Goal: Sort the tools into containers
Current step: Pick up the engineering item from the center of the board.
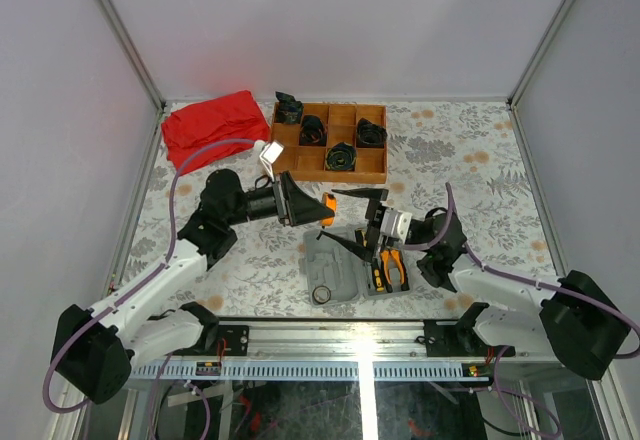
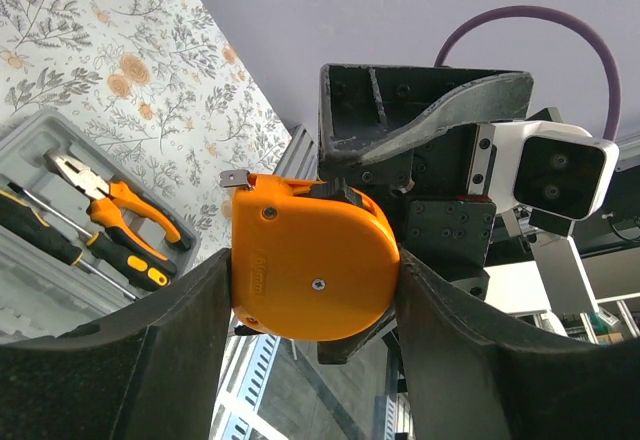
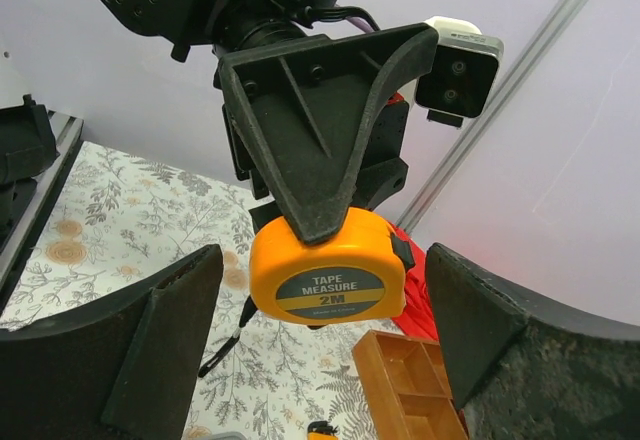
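Note:
My left gripper [image 2: 315, 295] is shut on the round orange tape measure [image 2: 315, 260], holding it in the air above the table. The right gripper [image 3: 322, 260] stands open around the same tape measure [image 3: 328, 280], with a gap on each side between its fingers [image 3: 160, 345] and the casing. From above, both grippers meet at the tape measure [image 1: 328, 207], just beyond the open grey case [image 1: 335, 265]. Orange-handled pliers [image 1: 393, 268] and black-and-yellow screwdrivers [image 1: 378, 277] lie in the case's right half. A thin black ring [image 1: 322, 294] rests on its left half.
A brown wooden compartment tray [image 1: 330, 165] with black coiled bundles stands at the back. A red cloth [image 1: 213, 125] lies at the back left. Metal frame posts and white walls close in the table; a rail runs along the near edge.

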Controlling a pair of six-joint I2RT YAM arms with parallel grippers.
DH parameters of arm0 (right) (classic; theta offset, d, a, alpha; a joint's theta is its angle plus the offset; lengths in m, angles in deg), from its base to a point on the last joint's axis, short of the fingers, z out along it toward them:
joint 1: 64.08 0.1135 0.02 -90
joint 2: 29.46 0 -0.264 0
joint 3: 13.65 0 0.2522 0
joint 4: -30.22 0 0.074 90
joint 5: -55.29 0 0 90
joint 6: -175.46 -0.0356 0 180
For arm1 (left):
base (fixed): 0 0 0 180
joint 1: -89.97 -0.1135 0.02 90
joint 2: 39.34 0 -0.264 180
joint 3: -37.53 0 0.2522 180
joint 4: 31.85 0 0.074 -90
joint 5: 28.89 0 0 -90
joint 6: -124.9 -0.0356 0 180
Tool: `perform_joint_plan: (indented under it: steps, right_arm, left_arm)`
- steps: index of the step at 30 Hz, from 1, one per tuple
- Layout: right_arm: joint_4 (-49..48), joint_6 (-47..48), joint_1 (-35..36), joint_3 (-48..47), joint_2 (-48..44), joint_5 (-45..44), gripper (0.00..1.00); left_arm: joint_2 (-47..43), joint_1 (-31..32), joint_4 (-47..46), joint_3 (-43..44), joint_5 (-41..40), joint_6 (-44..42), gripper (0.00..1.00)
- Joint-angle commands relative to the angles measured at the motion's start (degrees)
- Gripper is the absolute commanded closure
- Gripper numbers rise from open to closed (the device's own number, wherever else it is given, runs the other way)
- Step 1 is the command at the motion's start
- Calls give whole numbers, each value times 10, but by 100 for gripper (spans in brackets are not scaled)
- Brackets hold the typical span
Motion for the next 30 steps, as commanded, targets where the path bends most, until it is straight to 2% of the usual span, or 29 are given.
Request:
perform_joint_plan:
  steps: [1,13,19,21,24,27,30]
  right_arm:
    - [-22,9,-2,-32,12,17,13]
    - [-25,3,-2,-38,38,18,25]
    - [-24,-9,-2,-44,43,18,47]
    - [-19,-11,-2,-45,42,21,55]
    - [-11,-14,-2,-36,35,10,63]
    - [-5,-16,-2,-23,23,-9,64]
    - [31,-6,-2,-15,1,-29,64]
  left_arm:
    - [-12,3,-42,-10,9,12,100]
    - [-15,3,-59,-16,11,23,100]
    - [-11,3,-58,-19,17,20,100]
    - [-10,3,-49,-15,20,9,94]
    - [-10,2,-20,-4,15,-12,76]
    - [-13,3,-2,0,1,-27,60]
    - [-11,3,34,14,-17,-48,50]
